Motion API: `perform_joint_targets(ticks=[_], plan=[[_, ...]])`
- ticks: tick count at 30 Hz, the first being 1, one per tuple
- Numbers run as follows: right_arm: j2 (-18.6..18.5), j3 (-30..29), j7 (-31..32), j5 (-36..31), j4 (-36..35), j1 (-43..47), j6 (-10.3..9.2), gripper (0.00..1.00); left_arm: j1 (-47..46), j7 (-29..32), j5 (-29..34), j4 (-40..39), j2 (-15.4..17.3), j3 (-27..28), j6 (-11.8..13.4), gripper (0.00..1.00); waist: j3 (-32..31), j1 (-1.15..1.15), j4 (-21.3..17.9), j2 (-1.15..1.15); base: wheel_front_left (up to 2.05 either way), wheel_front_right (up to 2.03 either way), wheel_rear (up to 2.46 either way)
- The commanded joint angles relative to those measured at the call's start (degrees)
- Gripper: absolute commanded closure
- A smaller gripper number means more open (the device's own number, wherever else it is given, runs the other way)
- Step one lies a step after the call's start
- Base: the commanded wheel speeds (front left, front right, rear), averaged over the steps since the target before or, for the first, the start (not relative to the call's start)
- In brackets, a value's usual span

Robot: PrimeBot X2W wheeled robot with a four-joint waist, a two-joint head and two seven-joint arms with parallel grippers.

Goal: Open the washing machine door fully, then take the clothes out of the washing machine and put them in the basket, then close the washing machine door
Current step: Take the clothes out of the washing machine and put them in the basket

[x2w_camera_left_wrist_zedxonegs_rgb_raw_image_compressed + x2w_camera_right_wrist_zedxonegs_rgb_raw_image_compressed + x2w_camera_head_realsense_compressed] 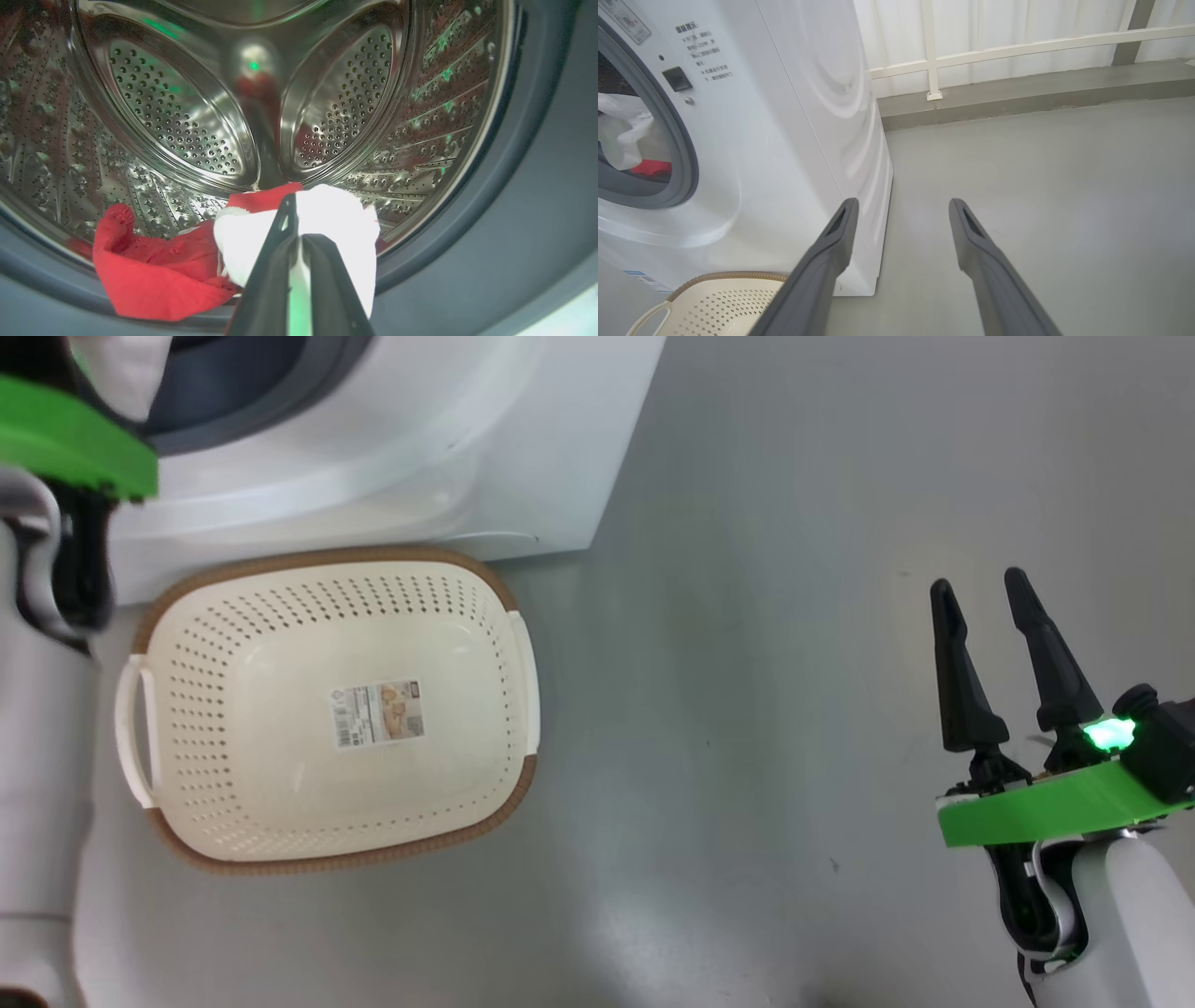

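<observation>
The small plain white cloth piece [336, 219] sits bunched at the front lip of the perforated steel drum [177, 116]. The left gripper [296, 228] has its two long dark fingers pressed together on it, and white fabric bulges out on either side of them. In the left wrist view the bright red garment [154, 275] touches the cloth on its left. It lies crumpled over the drum's lower edge and onto the grey-blue rubber gasket [514, 210], and a little more red shows just behind the cloth. In the right wrist view, white fabric [621, 126] and a strip of red [651, 167] show low in the uncovered round opening of the big white front-loading washing machine [784, 140]. On the floor, right against the foot of the machine [523, 448], stands the cream-white perforated plastic basket [327, 557] with a brown woven-look rim. It holds no clothes, and the paper label [376, 712] on its bottom is in plain sight. Its rim [728, 276] also shows just beside the machine's lower front corner. The right gripper [977, 583] hangs over the smooth grey floor [747, 709], well apart from the basket and off to the machine's side. Its fingers [831, 242] are spread wide with nothing between them. Beyond it a white railing [929, 46] runs along the far wall.
</observation>
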Motion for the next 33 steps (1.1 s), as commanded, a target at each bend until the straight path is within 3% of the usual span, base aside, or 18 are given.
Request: perform_joint_targets(ticks=[1, 7, 16, 23, 33], plan=[[-1.0, 0.8, -0.4, -0.2, -1.1, 2.1, 0.37, 0.00, 3.5, -0.4, 2.1, -4.6, 1.4, 3.7, 0.4, 1.00, -1.9, 0.00, 1.2, 0.00, 0.00, 0.00, 0.00], [-1.5, 0.5, -0.4, -0.1, -0.8, 3.5, 0.37, 0.00, 12.7, -0.4, 8.2, -15.6, -2.9, 13.4, -1.2, 1.00, -4.7, 0.00, 2.3, 0.00, 0.00, 0.00, 0.00], [-1.6, -0.1, -0.4, 0.0, -0.5, 5.2, 0.37, 0.00, 22.4, -0.4, 14.0, -28.5, -9.2, 21.2, -3.4, 1.00, -7.0, 0.00, 3.7, 0.00, 0.00, 0.00, 0.00], [-1.9, -0.3, -0.4, 0.0, -0.6, 6.0, 0.37, 0.00, 29.4, -0.4, 14.4, -42.3, -12.4, 22.0, -3.6, 1.00, -7.6, 0.00, 4.9, 0.00, 0.00, 0.00, 0.00], [-2.1, -0.5, -0.4, 0.1, -1.2, 5.3, 0.37, 0.00, 34.4, -0.4, 14.8, -58.1, -13.5, 21.2, -3.6, 1.00, -6.4, 0.00, 5.7, 0.00, 0.00, 0.00, 0.00]])
